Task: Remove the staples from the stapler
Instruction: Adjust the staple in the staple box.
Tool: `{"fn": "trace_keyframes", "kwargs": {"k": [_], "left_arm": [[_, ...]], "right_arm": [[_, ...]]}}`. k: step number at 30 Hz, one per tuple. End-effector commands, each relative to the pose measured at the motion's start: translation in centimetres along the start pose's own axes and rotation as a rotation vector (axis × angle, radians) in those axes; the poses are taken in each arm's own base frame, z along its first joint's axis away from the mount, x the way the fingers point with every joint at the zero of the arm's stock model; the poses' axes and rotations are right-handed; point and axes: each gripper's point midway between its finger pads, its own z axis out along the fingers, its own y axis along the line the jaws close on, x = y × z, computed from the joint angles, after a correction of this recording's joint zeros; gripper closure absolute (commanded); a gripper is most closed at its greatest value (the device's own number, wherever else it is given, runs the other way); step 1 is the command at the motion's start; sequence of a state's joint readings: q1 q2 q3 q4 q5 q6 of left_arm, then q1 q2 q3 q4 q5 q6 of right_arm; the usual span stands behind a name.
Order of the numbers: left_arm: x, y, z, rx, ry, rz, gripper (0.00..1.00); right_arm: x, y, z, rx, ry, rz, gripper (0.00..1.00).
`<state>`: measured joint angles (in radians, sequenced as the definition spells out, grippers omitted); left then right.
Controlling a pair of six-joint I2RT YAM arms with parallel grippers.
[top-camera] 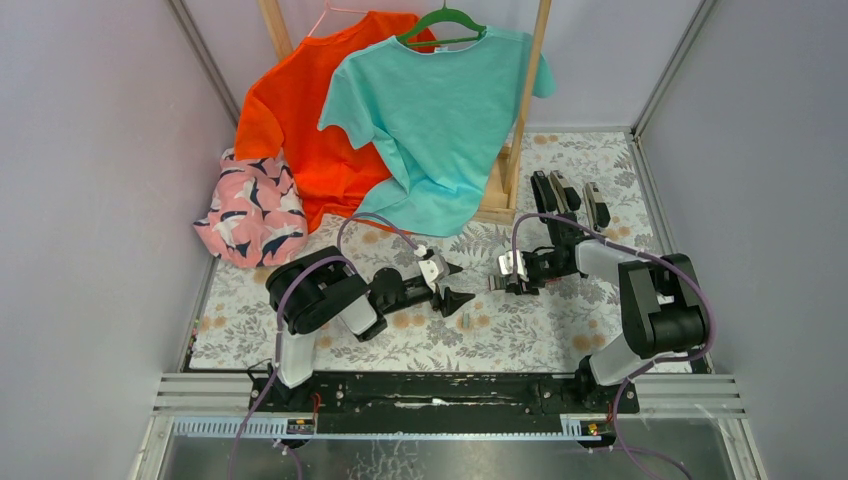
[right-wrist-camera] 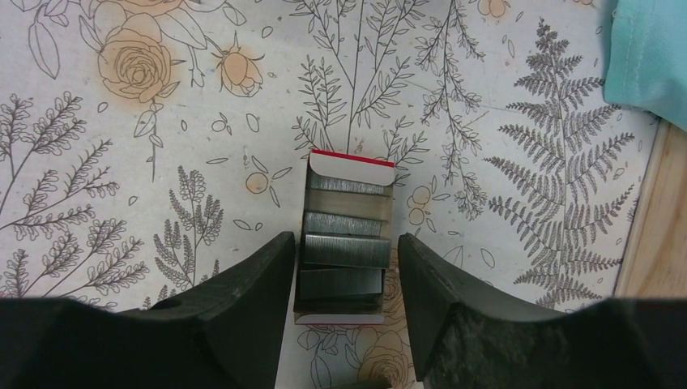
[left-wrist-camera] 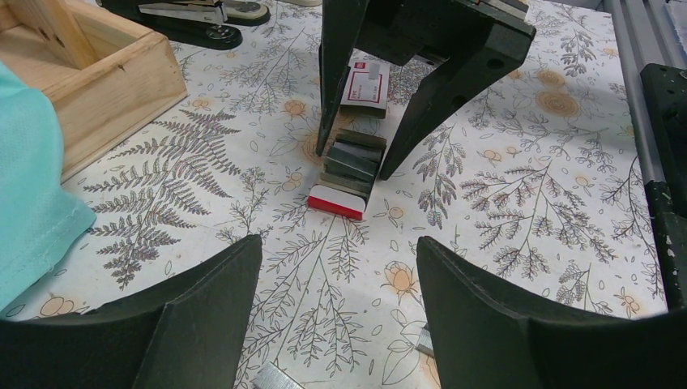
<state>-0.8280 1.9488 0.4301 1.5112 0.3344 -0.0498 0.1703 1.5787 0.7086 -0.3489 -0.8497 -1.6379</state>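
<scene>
Staples in silvery joined metal strips lie stacked in a small open cardboard tray with a red end. The tray sits on the flower-printed tablecloth at mid-table, between the two arms. The right gripper reaches in from the right, and its black fingers stand one on each side of the tray, close against its long walls. Whether they press on it cannot be told. A small white-and-pink rectangular box lies just right of the tray, under that gripper. The left gripper faces the tray from the left, near it but apart, its fingers spread wide with nothing between them. Two loose silvery staple strips lie on the cloth right by those fingers. Black staplers rest at the far right, well apart from the tray, beside the light wooden rack base. On the rack hang a teal T-shirt and an orange T-shirt. A pink patterned cloth bundle sits at the far left.
</scene>
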Motion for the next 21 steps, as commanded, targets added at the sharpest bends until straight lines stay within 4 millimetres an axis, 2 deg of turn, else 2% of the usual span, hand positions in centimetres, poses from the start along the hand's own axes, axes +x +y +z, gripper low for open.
{"fn": "trace_keyframes", "kwargs": {"k": [1, 5, 15, 17, 21], "left_arm": [[-1.5, 0.26, 0.19, 0.005, -0.066, 0.026, 0.24], [-1.53, 0.2, 0.2, 0.008, -0.067, 0.027, 0.24], [-1.49, 0.16, 0.22, 0.01, -0.067, 0.022, 0.24], [-1.45, 0.13, 0.19, 0.012, -0.065, 0.021, 0.24], [-1.48, 0.1, 0.19, 0.013, -0.066, 0.02, 0.24]], "right_arm": [[1.5, 1.11, 0.19, -0.023, 0.074, -0.027, 0.41], [1.44, 0.95, 0.09, -0.016, 0.076, -0.04, 0.43], [1.47, 1.09, -0.01, -0.015, 0.082, -0.053, 0.56], [1.42, 1.09, -0.02, -0.014, 0.082, -0.057, 0.55], [1.12, 0.62, -0.29, -0.003, 0.081, -0.047, 0.46]]}}
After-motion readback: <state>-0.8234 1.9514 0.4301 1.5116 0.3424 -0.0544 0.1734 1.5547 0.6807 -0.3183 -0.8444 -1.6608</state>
